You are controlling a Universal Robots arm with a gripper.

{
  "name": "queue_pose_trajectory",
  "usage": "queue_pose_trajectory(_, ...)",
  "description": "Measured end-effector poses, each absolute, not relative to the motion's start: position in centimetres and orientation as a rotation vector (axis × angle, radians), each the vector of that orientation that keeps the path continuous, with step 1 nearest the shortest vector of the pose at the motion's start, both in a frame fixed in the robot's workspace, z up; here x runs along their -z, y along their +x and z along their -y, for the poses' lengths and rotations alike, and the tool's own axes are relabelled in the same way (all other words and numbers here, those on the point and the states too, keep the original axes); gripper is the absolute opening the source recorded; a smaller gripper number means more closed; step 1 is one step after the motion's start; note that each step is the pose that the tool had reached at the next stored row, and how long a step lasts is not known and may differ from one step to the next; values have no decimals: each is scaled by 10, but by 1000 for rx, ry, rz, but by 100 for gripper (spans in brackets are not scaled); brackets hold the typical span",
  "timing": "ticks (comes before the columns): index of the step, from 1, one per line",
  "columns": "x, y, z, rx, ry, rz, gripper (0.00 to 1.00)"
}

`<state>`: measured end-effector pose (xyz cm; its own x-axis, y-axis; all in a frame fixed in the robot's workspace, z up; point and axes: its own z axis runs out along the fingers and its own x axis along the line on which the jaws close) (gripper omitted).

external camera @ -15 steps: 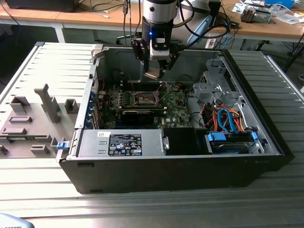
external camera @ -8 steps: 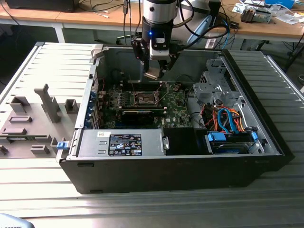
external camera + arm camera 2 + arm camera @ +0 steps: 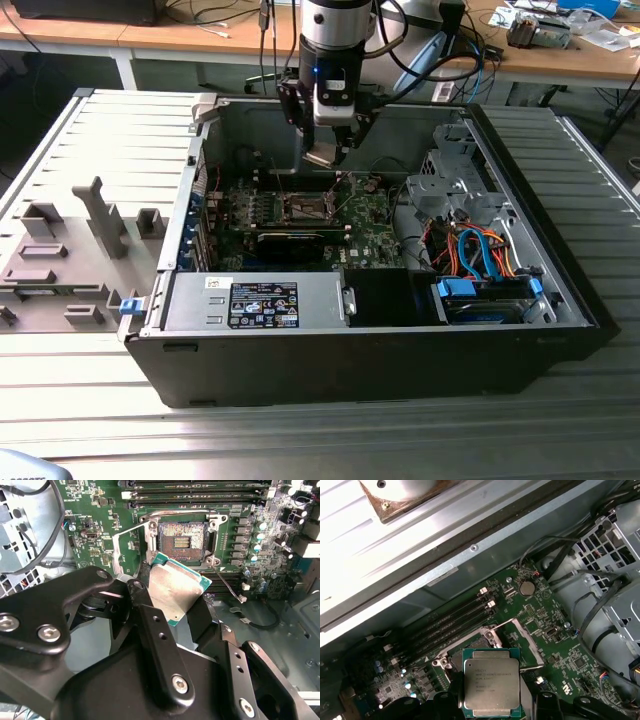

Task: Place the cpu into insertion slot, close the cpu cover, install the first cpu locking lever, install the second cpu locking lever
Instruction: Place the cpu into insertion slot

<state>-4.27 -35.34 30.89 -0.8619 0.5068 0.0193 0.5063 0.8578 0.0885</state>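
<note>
Open PC case (image 3: 350, 365) on slatted metal table (image 3: 300, 445). Gripper (image 3: 327, 152) hangs inside the case, its fingers pinching the tilted cpu (image 3: 322, 158) above the insertion slot (image 3: 305, 207) on the green motherboard (image 3: 375, 228). Cpu and slot are apart.

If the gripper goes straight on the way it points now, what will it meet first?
Probably the insertion slot: the gripper, shut on the cpu, points down at the green board, and the socket lies ahead of the chip. Depth is unclear; it might land on the socket's rim.

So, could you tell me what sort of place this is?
Probably a robotics lab: an open black computer case lies on a ribbed grey metal table, with cluttered wooden desks behind.
</note>
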Motion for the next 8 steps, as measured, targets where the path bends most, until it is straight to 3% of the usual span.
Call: queue_pose_trajectory(8, -309, -43, 353, -142, 840, -3019, 54)
